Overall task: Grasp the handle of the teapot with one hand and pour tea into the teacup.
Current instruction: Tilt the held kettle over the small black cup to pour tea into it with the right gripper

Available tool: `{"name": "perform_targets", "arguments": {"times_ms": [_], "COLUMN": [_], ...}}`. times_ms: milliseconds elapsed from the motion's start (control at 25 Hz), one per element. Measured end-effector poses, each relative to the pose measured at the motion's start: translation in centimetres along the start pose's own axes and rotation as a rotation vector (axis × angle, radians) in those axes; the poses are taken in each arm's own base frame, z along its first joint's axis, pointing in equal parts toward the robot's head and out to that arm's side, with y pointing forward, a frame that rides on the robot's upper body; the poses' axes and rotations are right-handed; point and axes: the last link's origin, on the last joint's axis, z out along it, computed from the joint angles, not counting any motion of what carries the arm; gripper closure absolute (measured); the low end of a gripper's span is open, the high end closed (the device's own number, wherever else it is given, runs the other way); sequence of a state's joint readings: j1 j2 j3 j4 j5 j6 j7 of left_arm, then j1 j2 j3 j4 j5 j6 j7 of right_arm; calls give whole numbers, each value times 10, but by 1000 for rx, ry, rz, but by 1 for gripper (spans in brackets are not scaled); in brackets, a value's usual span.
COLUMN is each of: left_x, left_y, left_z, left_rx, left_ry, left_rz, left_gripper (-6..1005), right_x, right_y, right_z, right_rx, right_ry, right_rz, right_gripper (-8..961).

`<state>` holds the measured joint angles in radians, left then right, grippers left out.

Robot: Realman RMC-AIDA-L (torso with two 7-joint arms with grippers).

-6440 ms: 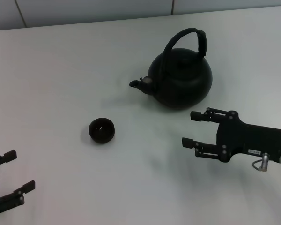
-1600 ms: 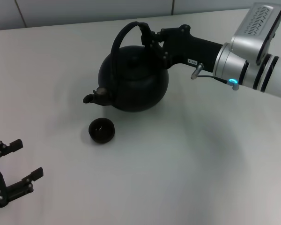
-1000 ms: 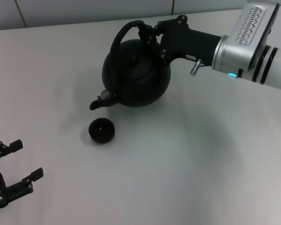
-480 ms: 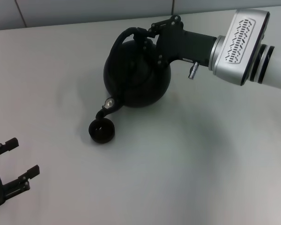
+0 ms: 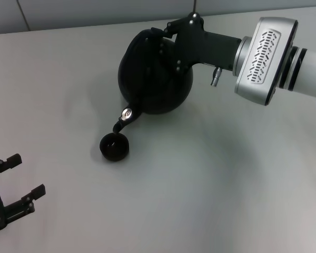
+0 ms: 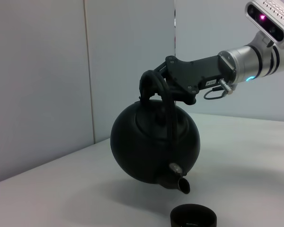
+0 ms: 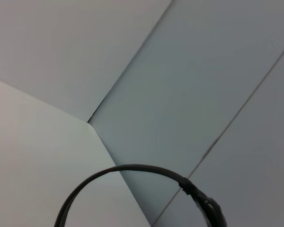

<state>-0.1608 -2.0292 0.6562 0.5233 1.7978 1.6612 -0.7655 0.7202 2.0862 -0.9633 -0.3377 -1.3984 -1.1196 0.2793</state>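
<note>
The teapot (image 5: 155, 79) hangs in the air above the surface (image 5: 210, 184), tilted forward so that its short spout (image 5: 121, 122) points down toward the teacup (image 5: 114, 147). In the left wrist view the spout (image 6: 180, 181) is just above the teacup (image 6: 193, 219) and does not touch it; I cannot see any tea between them. The teacup stands upright on the surface, just in front of the teapot's round body. My right claw (image 5: 171, 45) is clenched on the handle (image 5: 147, 35), on its thicker side, and carries the whole teapot from there; in the left wrist view this claw (image 6: 168, 82) grips the handle (image 6: 154, 87) at the top of the arch. The right wrist view shows only the thin arc of the handle (image 7: 132, 170) against the wall. My left claw (image 5: 10, 197) waits low over the near left corner of the surface, well apart from the teacup, with its fingers spread and holding nothing
</note>
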Motion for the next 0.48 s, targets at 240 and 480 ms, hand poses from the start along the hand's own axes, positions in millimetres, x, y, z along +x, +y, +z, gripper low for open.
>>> {"name": "perform_targets", "arguments": {"times_ms": [240, 480], "left_x": [0, 0], "left_y": [0, 0], "left_z": [0, 0], "left_rx": [4, 14], "left_ry": [4, 6], "left_rz": [-4, -6], "left_gripper": [192, 192], "right_x": [-2, -5], "right_y": [-1, 2], "right_z": [1, 4], "right_rx": [-3, -31], "right_ry": [-7, -21], "right_rz": [-27, -76], "right_gripper": [887, 887]}}
